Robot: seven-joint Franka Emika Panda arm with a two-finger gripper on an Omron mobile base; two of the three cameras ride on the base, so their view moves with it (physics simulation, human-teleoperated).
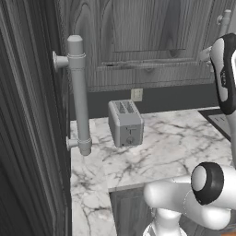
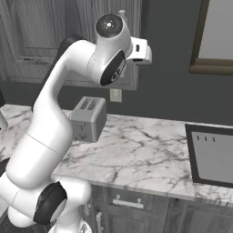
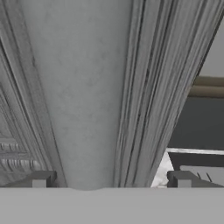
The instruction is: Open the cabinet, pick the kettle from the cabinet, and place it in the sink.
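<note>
The dark grey wood-grain cabinet (image 1: pixel 147 37) hangs on the wall above the counter with its door shut, so the kettle is hidden. Its thick light-grey bar handle (image 3: pixel 83 96) runs up the middle of the hand view, very close. My gripper (image 3: pixel 111 179) is open, one fingertip on each side of the bar and neither touching it. From the right base view my raised arm holds the hand against the cabinet's right edge, right at the handle (image 2: pixel 122 13). The black sink (image 2: pixel 211 154) with its light-grey panel lies in the marble to the right.
A boxy grey toaster (image 1: pixel 125 122) stands on the white marble counter (image 1: pixel 175 147) below the cabinet. A tall dark panel with a similar bar handle (image 1: pixel 78 92) stands close on the left. A window frame (image 2: pixel 214 41) sits above the sink. Low cabinet doors (image 2: pixel 132 209) run under the counter.
</note>
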